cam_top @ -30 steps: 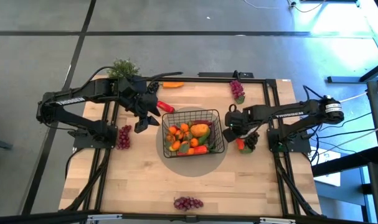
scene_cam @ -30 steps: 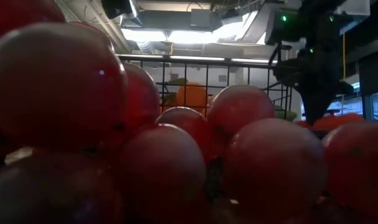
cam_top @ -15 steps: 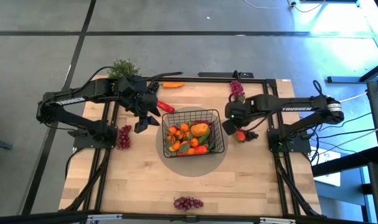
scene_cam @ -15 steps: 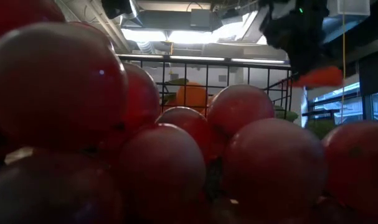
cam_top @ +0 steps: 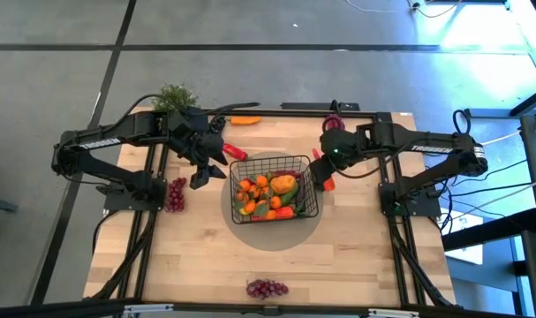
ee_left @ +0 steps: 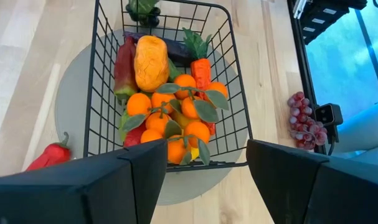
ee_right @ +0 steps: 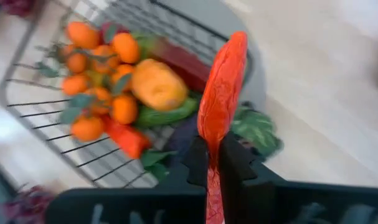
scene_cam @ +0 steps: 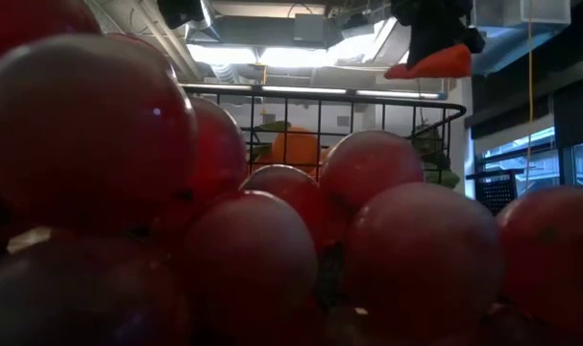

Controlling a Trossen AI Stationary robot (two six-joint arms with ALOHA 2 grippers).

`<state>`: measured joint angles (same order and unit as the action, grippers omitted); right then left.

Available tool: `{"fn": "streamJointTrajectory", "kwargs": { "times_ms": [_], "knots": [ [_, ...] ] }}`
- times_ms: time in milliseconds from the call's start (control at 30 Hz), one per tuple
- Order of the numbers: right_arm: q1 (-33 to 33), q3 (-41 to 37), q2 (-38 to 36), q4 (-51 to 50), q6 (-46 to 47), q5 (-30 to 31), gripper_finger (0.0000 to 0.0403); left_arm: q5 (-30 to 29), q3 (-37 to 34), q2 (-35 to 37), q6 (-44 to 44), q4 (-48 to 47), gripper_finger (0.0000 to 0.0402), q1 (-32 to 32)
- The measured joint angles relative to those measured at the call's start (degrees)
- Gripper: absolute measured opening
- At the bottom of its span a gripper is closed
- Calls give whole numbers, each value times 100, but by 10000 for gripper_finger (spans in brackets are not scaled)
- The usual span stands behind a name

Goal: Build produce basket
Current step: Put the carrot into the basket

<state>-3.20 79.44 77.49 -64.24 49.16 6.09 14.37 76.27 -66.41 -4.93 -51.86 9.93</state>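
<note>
The red pepper (ee_right: 221, 99) looks light, stiff and smooth (likely slippery), so it is best pinched across its narrow middle. It hangs just beside the basket (cam_top: 313, 190) on its right edge, long axis running roughly along that edge. The right gripper (cam_top: 324, 173) is clamped on it. The left gripper (cam_top: 207, 173) waits, fingers apart, holding nothing.

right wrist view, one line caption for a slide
Right gripper shut on a long red pepper, above the black wire basket of oranges.
</note>
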Motion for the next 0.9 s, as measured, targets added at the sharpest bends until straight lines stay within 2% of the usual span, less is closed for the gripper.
{"fn": "streamJointTrajectory", "kwargs": {
  "times_ms": [333,567,900],
  "knots": [
    [-3,0,0,-38,-148,65,0,0,0,0,0,0,208,0],
    [50,0,1,505,2,-466,0,0,0,0,0,0,208,0],
    [151,0,544,517,457,-271,0,0,0,0,56,0,208,0]
  ]
}}
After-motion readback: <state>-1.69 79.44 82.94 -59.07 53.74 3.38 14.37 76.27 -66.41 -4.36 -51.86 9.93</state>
